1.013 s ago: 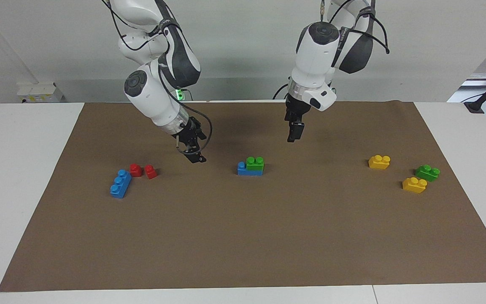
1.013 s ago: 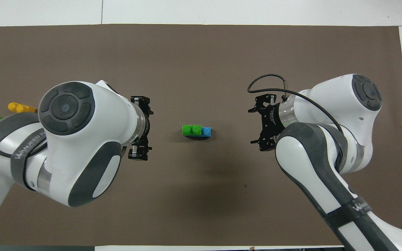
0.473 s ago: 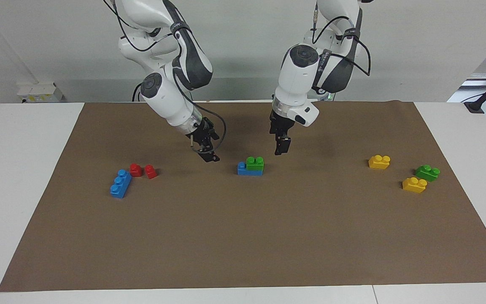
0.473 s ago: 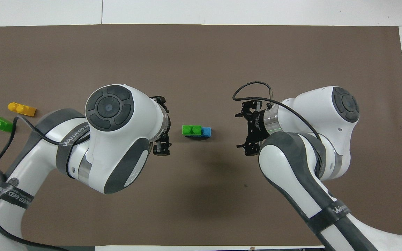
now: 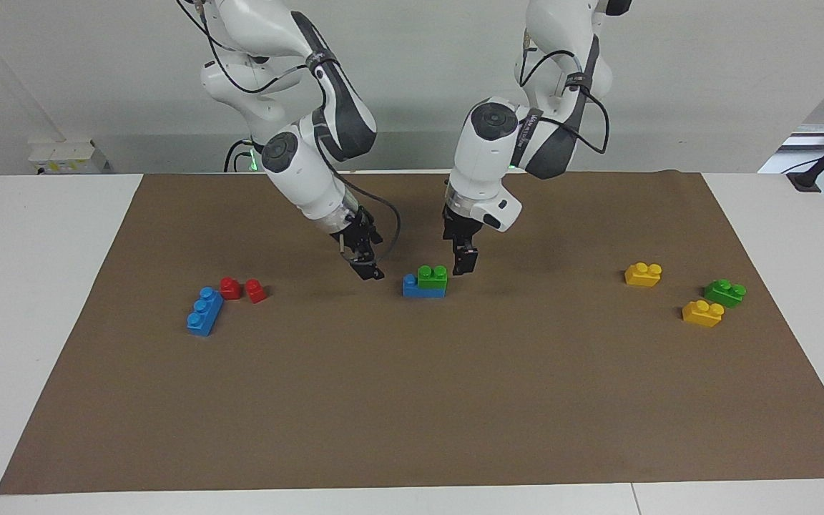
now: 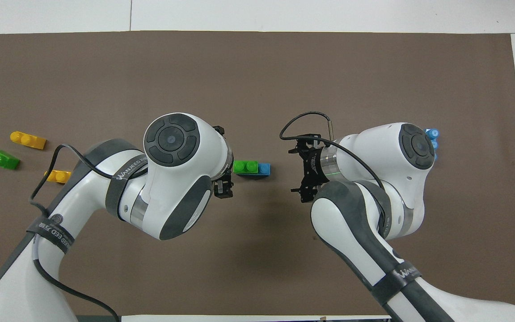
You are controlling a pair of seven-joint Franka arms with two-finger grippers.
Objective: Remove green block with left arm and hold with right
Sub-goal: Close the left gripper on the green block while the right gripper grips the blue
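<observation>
A: The white bench (image 5: 26, 300) carried a matte brown paper mat (image 5: 412, 400), flat and plain, likely so the glossy bricks stood out. Where were the two white jointed arms?

B: Both had closed in on the middle stack from either end. The left arm's black two-finger gripper (image 5: 465, 262) hung just beside the small bright green plastic two-stud block (image 5: 432, 277), at the end toward the left arm's side. The right arm's black gripper (image 5: 367, 269) hung tilted near the stack's other end, apart from it.

A: Fingers?

B: The right gripper's looked spread wide in the overhead view; the left's were spread wide too.

A: And the block?

B: Pressed onto a blue three-stud plastic brick (image 5: 419, 288), leaving one blue stud bare at the right arm's end. That would suit the right gripper pinning the blue base while the left pulled the green off.

A: Anything else?

B: A second blue three-stud brick (image 5: 204, 311) and two small red bricks (image 5: 243, 289) lay toward the right arm's end; two yellow two-stud bricks (image 5: 643, 274) and another green brick (image 5: 724, 292) lay toward the left arm's.
</observation>
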